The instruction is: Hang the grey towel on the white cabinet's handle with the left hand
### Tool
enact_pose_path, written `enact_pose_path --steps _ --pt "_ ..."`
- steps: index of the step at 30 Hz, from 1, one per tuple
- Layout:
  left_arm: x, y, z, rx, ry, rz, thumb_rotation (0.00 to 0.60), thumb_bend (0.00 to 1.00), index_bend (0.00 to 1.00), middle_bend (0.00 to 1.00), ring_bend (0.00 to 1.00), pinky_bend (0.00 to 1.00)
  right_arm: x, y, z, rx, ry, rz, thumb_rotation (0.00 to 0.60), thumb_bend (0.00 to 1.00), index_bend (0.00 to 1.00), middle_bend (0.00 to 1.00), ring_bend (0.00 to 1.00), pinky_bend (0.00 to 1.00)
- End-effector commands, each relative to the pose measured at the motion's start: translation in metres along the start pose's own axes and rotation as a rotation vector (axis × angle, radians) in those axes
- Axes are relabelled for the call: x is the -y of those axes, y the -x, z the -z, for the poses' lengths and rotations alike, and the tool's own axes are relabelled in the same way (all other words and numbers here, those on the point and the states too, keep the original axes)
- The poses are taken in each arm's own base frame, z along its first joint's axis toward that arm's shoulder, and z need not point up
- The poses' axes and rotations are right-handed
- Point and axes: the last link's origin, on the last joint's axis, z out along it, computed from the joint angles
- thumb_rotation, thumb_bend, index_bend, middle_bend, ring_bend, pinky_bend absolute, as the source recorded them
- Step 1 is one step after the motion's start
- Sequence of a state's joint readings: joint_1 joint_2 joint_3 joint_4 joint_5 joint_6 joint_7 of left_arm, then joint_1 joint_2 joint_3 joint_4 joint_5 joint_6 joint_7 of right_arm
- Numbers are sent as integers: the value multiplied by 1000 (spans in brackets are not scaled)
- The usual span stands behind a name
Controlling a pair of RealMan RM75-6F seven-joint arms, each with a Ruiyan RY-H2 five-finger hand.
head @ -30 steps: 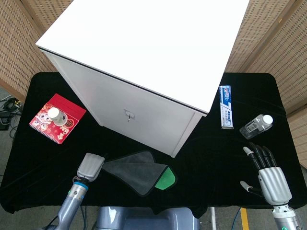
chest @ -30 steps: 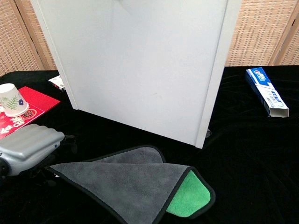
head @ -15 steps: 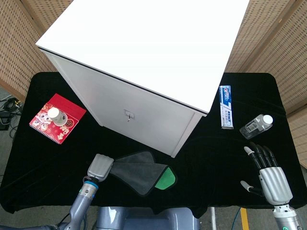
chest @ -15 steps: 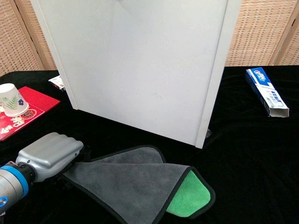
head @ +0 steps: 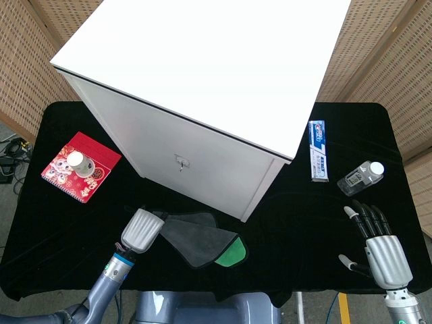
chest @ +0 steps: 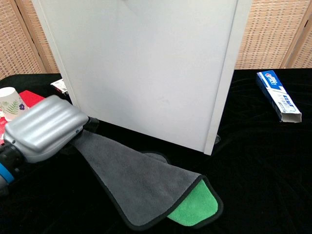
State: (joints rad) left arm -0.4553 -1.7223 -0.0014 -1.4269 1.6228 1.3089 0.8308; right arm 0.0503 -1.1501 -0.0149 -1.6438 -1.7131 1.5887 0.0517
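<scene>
The grey towel [head: 192, 237] [chest: 141, 183], black-edged with a green underside showing at its right corner, is lifted at its left end while the rest trails on the black table. My left hand [head: 140, 229] [chest: 46, 127] grips that left end, raised in front of the white cabinet [head: 202, 74] [chest: 146, 68]. The cabinet's small handle [head: 180, 162] sits on the front door, above and to the right of the left hand. My right hand [head: 375, 239] is held open above the table at the right, fingers spread, holding nothing.
A red booklet [head: 74, 177] with a paper cup [head: 78, 161] [chest: 10, 104] on it lies at the left. A toothpaste box [head: 318, 150] [chest: 279, 96] and a small clear bottle [head: 361, 177] lie to the cabinet's right. The black table [head: 290, 223] has bare cloth at the front.
My left hand has closed on the towel's left end and lifted it up toward the cabinet; the towel is still folded. The right hand has not moved.
</scene>
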Motion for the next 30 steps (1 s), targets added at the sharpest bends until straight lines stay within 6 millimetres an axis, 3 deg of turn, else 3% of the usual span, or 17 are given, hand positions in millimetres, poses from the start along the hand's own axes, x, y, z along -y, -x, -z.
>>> enact_pose_path --steps 1,7,15,30 --pt "28 -38 1 -212 148 -139 600 540 802 878 794 693 0 0 0 -2 -1 -1 600 117 84 0 0 0" --pt "52 -83 -5 -375 222 -215 600 526 803 878 794 682 1 0 0 -1 -1 0 600 117 84 0 0 0" --pt "59 -120 -19 -538 328 -334 600 484 803 878 794 680 2 2 0 3 -4 4 600 117 84 0 0 0" --pt "38 -131 -43 -598 422 -393 600 429 802 878 792 672 1 0 0 0 0 -5 600 117 84 0 0 0"
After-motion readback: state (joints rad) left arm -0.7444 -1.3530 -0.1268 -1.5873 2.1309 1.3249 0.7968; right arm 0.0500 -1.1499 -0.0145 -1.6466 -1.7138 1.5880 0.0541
